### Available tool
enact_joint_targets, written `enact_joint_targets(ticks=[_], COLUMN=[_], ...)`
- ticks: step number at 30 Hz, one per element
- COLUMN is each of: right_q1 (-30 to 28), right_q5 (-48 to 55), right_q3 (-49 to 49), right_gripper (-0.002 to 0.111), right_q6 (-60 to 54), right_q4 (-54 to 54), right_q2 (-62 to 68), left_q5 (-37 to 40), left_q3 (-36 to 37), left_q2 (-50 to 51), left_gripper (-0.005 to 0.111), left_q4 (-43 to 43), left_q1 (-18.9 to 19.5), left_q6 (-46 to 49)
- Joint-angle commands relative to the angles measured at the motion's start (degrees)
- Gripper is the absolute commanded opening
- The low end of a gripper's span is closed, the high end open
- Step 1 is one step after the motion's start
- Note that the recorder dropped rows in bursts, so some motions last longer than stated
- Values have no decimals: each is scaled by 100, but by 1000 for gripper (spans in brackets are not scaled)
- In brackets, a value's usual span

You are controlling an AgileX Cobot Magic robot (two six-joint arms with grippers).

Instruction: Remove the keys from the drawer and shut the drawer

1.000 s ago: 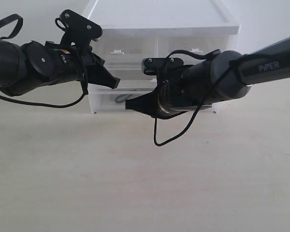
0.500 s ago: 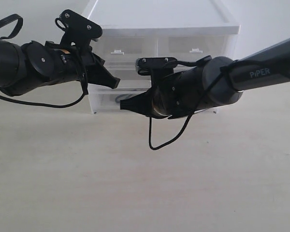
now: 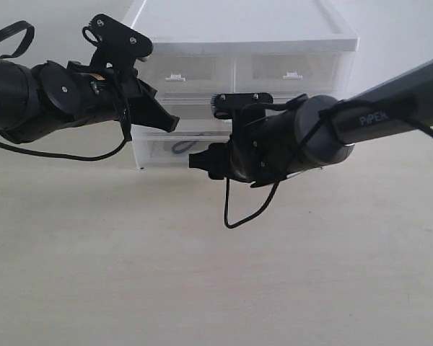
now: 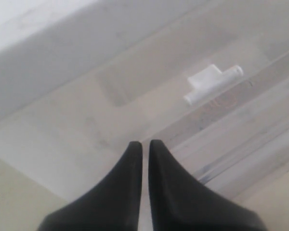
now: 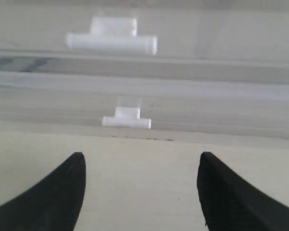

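Exterior camera first: I'm out over the desk (image 3: 216, 288), looking slightly down and straight at the front of the drawer unit (image 3: 238, 32) from a middling distance, with the whole width of the unit in frame. On the left wrist camera I'm pressed close to the unit's front, rolled, and slanting across it, with one tab handle (image 4: 213, 83) and part of a second in sight. On the right wrist camera I'm low, near and square-on to the unit: upper tab handle (image 5: 111, 41), lower tab handle (image 5: 126, 119), and a strip of desk before them. All three views share the unit's front. The exterior and right wrist views also share the desk just before the unit.
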Motion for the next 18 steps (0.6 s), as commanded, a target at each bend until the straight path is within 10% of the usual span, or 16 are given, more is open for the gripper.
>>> enact_joint_targets(ticks=[1, 18], right_q1=[-12, -285], right_q5=[61, -8], right_q3=[-170, -710], right_gripper=[59, 59], right_q6=[343, 546], right_q4=[-359, -341], right_q2=[194, 444], left_q5=[-3257, -3257], left_q3=[-121, -121], left_q2=[154, 154], left_gripper=[4, 4], left_q4=[-357, -357], left_q1=[276, 276], left_q6=[-27, -27])
